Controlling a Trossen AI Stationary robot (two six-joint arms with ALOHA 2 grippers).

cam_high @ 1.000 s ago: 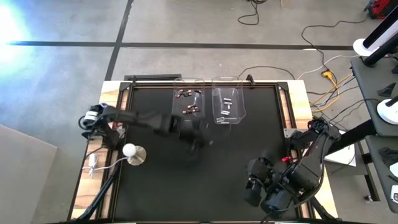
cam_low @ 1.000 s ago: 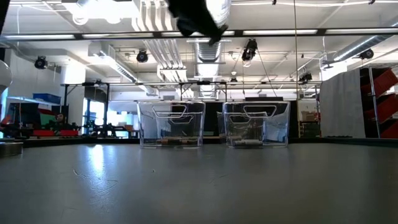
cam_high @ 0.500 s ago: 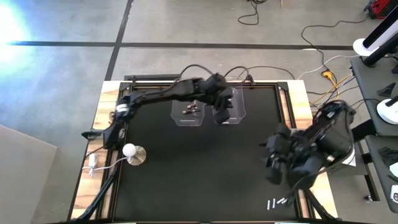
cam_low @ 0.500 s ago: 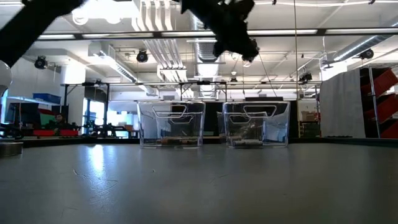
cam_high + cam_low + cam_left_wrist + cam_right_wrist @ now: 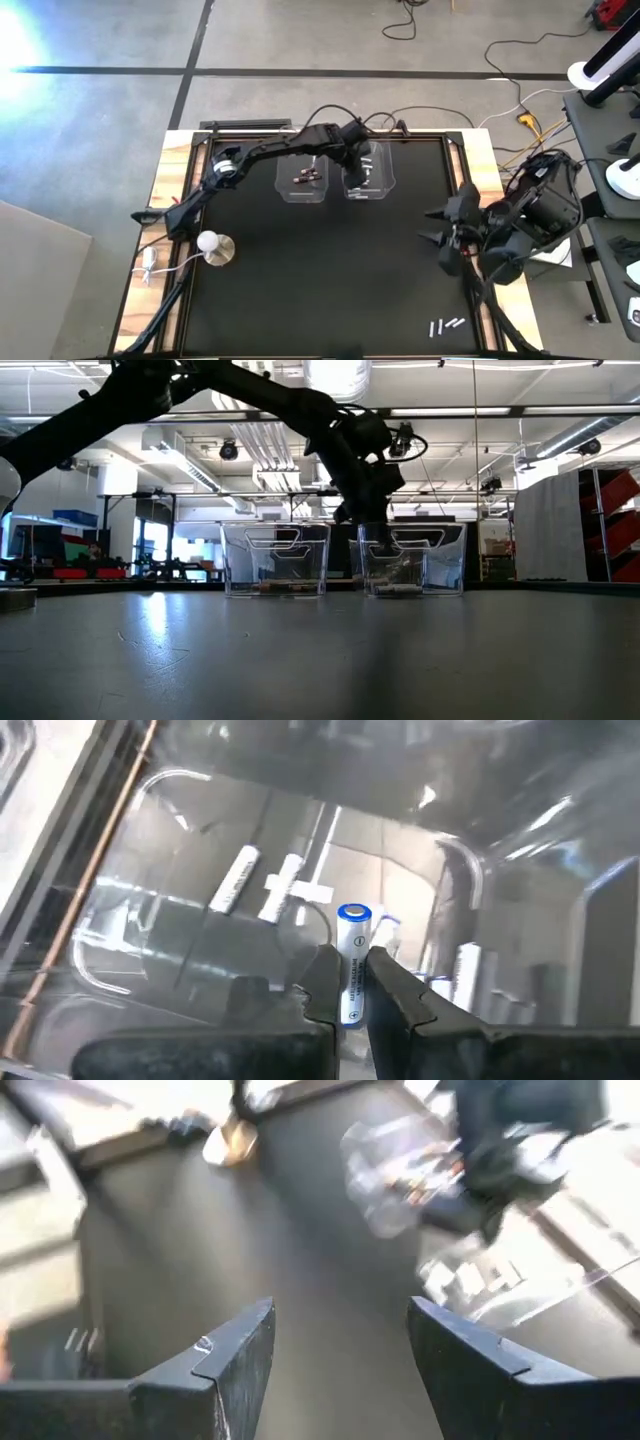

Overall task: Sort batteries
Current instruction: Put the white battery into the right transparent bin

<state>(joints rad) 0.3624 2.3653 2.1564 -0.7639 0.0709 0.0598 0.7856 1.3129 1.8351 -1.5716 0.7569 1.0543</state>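
From where I stand, the left gripper [image 5: 352,168] reaches to the top centre of the high view, over the right-hand clear bin [image 5: 385,178], its fingers clenched on a silvery-white battery [image 5: 352,960] that stands nearly upright between them in the left wrist view. Below it in that bin lie several more silvery-white batteries [image 5: 232,880], while the left-hand clear bin [image 5: 283,175] holds dark, copper-tinted batteries [image 5: 307,176]. So the sorting looks well under way: both bins are stocked by kind, and this one seems about to be dropped with its like. Left to do, as far as I can see, are a few loose batteries [image 5: 444,325] lying at the lower right of the black table [image 5: 300,280]. The right gripper [image 5: 443,236] waits at the right edge of the table, its jaws spread and empty. Compared with a second ago, the left arm has swung from mid-table up to the bins, and the right arm has lifted away from the lower right corner, uncovering those loose batteries. The white knob [image 5: 212,245] at the left has not moved.
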